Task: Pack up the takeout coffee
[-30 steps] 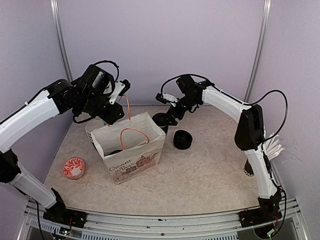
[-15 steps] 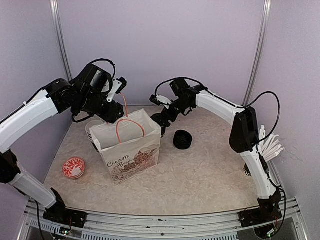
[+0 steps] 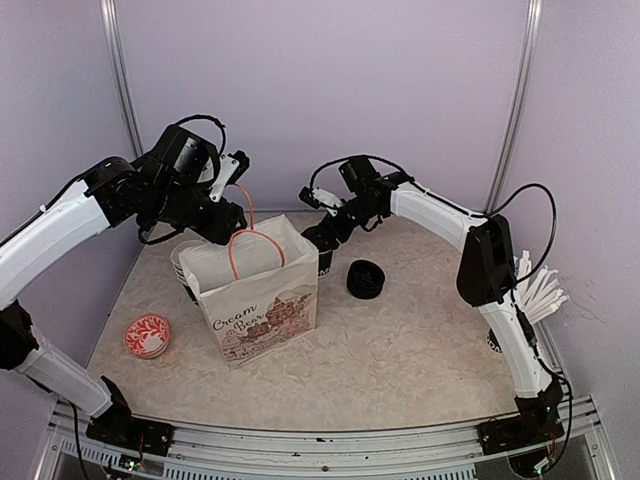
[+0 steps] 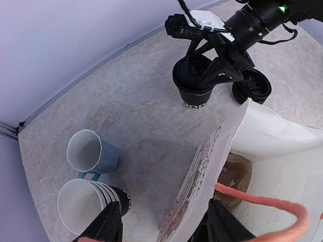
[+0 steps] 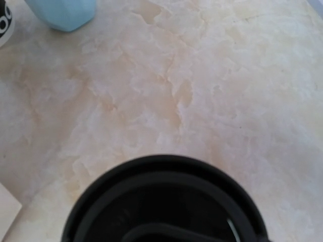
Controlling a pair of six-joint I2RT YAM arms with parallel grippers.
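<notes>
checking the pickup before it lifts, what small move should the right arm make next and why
Probably close the right gripper on the lidded cup: its fingers straddle it beside the bag, but firm contact isn't clear yet.

The left white-and-black arm [image 3: 60, 225] arches up from its base, elbow high and wrist tipped downward. The left black two-finger gripper [image 4: 164, 227] hangs with its jaws set apart. The right white-and-black arm [image 3: 440, 210] stretches far leftward, wrist bent down. The right black gripper [image 3: 326, 230] sits low, and its grip is unclear.
</notes>
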